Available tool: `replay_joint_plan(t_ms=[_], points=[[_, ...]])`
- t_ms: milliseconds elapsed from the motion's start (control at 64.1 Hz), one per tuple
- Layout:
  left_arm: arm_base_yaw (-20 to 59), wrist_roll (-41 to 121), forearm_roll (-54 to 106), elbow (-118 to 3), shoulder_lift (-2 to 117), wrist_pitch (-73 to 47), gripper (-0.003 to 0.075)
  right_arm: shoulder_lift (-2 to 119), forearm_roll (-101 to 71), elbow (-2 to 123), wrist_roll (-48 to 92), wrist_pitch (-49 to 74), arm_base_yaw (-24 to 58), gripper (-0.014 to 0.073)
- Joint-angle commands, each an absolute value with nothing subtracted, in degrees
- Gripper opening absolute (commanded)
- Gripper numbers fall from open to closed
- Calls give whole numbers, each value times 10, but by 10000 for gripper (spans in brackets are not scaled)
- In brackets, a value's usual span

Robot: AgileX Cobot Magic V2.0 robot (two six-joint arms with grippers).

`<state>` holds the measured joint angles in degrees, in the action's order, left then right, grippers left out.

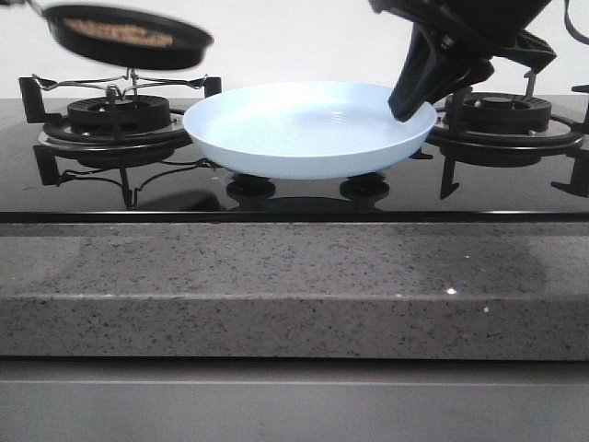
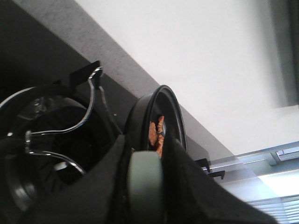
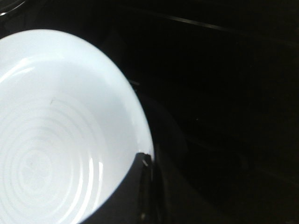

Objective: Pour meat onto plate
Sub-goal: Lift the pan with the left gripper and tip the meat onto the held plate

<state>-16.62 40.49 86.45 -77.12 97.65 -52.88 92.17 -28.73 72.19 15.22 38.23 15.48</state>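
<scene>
**Pan of meat held high to the left of the plate; plate gripped at its right rim**

Taking the pale-blue plate (image 1: pixel 308 129) as the landmark, the black frying pan (image 1: pixel 129 37) hangs up and to the left of it, lifted clear above the left burner (image 1: pixel 115 115) and its wire pot support. The pan is tilted slightly and looks a little blurred. The meat (image 1: pixel 118 33) lies inside the pan as a thin orange-brown layer; none of it is on the plate.

In the left wrist view the pan is seen edge-on, with a few orange-brown pieces (image 2: pixel 157 133) showing against its inner face. The left gripper (image 2: pixel 145 172) has its two dark fingers closed on either side of a grey-green handle (image 2: pixel 145 182), so it is grasping the pan by that handle.

The plate itself is held up over the middle of the glossy black stovetop (image 1: pixel 294 198), between the two burners and above the two control knobs (image 1: pixel 250 187), with its concentric rings bare.

At the plate's right rim, the right gripper (image 1: pixel 411 109) comes down from the upper right. The right wrist view shows a dark finger (image 3: pixel 135 186) over the rim, clamped on the plate's edge. Beyond it, right of the plate, stands the right burner (image 1: pixel 506 115).
</scene>
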Motion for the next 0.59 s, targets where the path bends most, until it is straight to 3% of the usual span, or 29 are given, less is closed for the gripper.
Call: replay_joint_plan(t_ms=[0, 328, 577], points=[[-161, 408, 912, -788, 910, -558, -20, 899, -302, 736, 158, 360, 156, -119], [-98, 465, 871, -736, 798, -545, -20, 899, -302, 736, 158, 360, 156, -119], [-21, 570, 871, -651, 718, -447, -20, 899, -302, 736, 158, 360, 156, -119]])
